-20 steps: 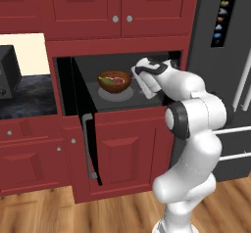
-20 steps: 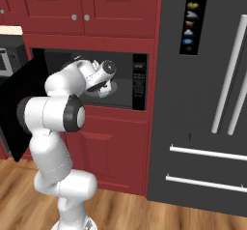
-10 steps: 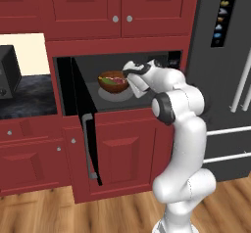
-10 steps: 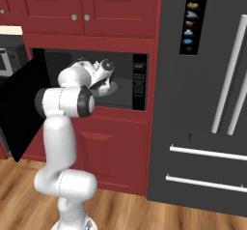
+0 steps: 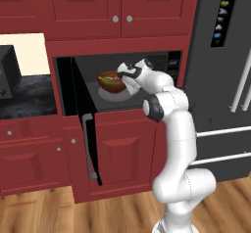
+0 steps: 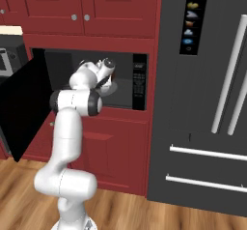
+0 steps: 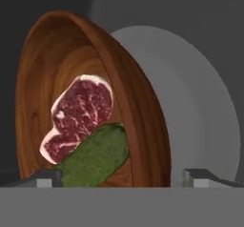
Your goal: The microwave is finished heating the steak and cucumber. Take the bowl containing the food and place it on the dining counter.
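Note:
The microwave stands open, its door swung out to the left. Inside, the brown bowl sits on a white turntable plate. The hand view shows the bowl close up, holding the steak and the cucumber. My gripper is inside the cavity at the bowl's right side, open. In the hand view the gripper straddles the bowl's near rim, one fingertip over the inside and the other over the plate. The right base view has the gripper in the cavity. The dining counter is out of view.
A tall dark fridge stands right of the microwave. The open door juts toward me on the left. A small black box rests on the dark worktop at far left. Red cabinets hang above and red drawers sit below.
The arm has reached further into the microwave, bringing the hand up to the bowl's right side. The jaws have stayed open. The bowl has tipped slightly.

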Controlling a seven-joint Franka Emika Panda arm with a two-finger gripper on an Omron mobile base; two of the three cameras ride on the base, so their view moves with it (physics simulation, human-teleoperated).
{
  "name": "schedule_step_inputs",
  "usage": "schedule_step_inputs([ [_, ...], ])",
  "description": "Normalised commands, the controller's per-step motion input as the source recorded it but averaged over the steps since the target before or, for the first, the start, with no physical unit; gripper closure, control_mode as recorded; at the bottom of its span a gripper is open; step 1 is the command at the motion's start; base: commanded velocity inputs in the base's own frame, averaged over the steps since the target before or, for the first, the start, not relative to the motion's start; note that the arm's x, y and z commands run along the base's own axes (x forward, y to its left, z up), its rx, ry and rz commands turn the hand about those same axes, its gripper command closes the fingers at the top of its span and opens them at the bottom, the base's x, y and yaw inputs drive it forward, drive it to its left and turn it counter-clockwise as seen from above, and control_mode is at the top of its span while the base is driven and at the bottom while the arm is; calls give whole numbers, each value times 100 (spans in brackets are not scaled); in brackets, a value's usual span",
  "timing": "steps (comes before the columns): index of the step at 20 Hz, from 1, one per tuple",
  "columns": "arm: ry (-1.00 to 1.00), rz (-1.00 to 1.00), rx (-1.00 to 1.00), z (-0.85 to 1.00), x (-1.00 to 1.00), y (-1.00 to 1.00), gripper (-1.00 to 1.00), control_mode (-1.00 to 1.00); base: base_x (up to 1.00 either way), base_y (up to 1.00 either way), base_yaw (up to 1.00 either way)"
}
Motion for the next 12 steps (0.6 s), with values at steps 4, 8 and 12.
schedule_step_inputs([
  [4,13,0,-5,-65,7,2,100,-100,0,0,0],
  [8,1,0,-1,-15,-1,1,100,-100,0,0,0],
  [12,0,0,0,0,-2,0,100,-100,0,0,0],
])
